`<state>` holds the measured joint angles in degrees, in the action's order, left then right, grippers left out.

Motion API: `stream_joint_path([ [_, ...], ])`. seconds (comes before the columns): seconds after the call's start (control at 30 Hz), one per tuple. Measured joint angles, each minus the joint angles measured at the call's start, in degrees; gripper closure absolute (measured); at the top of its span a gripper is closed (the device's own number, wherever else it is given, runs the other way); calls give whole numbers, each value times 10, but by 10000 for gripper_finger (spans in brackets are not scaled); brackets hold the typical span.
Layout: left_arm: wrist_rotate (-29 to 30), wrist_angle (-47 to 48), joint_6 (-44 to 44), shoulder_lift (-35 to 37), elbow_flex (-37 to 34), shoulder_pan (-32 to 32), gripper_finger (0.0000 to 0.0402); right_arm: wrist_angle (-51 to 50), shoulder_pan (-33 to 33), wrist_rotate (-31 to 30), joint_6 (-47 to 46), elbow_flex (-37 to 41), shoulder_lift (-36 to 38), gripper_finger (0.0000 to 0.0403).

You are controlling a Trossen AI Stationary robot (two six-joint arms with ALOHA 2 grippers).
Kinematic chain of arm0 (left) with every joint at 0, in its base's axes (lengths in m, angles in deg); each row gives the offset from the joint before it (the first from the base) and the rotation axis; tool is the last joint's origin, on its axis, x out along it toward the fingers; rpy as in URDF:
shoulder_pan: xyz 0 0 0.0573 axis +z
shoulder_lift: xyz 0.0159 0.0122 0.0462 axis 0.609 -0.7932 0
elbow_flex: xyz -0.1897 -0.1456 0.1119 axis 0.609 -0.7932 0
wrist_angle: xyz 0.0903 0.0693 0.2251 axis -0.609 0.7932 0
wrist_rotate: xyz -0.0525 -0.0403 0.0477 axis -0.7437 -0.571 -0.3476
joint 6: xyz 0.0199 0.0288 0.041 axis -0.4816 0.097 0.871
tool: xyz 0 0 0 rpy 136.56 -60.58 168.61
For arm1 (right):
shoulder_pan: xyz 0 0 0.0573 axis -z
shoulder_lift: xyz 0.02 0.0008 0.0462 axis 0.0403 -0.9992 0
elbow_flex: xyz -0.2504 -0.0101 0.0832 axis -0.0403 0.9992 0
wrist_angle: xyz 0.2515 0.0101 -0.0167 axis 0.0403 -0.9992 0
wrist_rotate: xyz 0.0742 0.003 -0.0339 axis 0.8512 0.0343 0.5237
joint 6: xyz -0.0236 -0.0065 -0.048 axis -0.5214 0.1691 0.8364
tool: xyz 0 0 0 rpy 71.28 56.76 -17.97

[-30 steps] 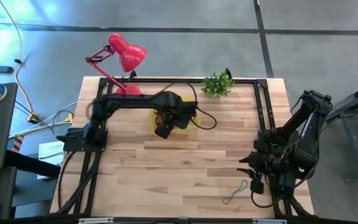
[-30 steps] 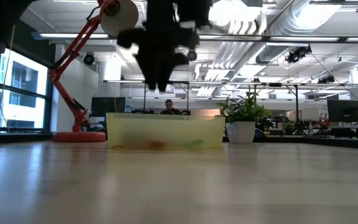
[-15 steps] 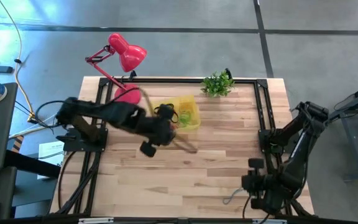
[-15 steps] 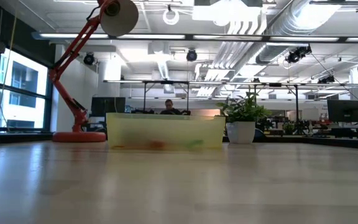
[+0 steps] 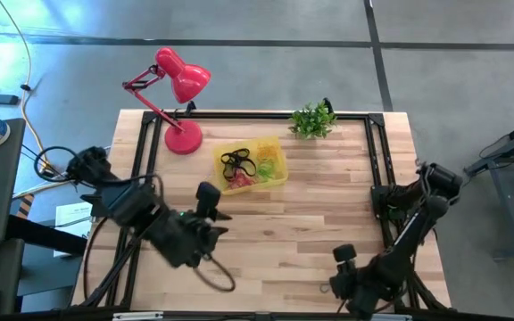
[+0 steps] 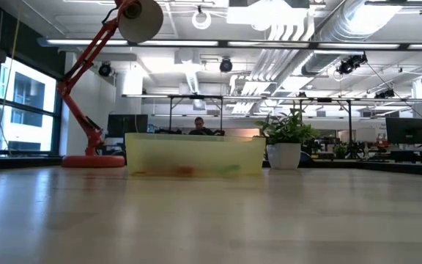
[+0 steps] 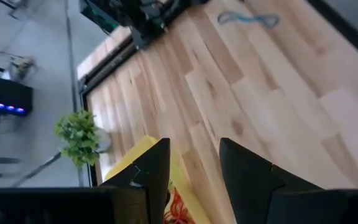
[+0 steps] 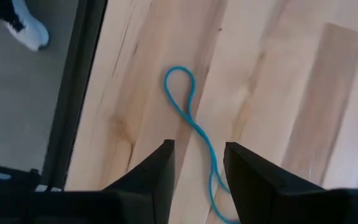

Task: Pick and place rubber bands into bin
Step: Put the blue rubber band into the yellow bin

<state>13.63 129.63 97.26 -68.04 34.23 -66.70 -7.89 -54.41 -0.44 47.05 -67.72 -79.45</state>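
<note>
The yellow bin stands at the table's far middle and holds black, red and green rubber bands. The low view shows its long wall. One blue rubber band lies flat and twisted on the wood near the near right corner; it also shows in the left wrist view. My right gripper hangs open just over it, pointing steeply down, one finger on each side of the band's line. My left gripper is open with nothing in it, raised over the table's left half and clear of the bin.
A red desk lamp stands at the far left and a small potted plant at the far edge. A black frame rail runs along the table's edge close to the blue band. Bare wood lies between the bin and the near edge.
My left gripper has drawn back from over the bin toward the table's near left, rising and turning as it went, and has left the low view. My right gripper has gone down and toward the near edge, coming over the blue band.
</note>
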Motion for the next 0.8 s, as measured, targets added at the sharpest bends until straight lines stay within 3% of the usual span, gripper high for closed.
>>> stream_joint_path([
  [0.33,102,-5,-85,0,0,-90,273,32,29,27,88,0,-49,242],
  [0.57,131,-4,-107,0,0,-119,273,48,34,84,108,0,-85,208],
  [0.8,137,-3,-111,0,0,-126,273,52,38,102,107,0,-105,218],
])
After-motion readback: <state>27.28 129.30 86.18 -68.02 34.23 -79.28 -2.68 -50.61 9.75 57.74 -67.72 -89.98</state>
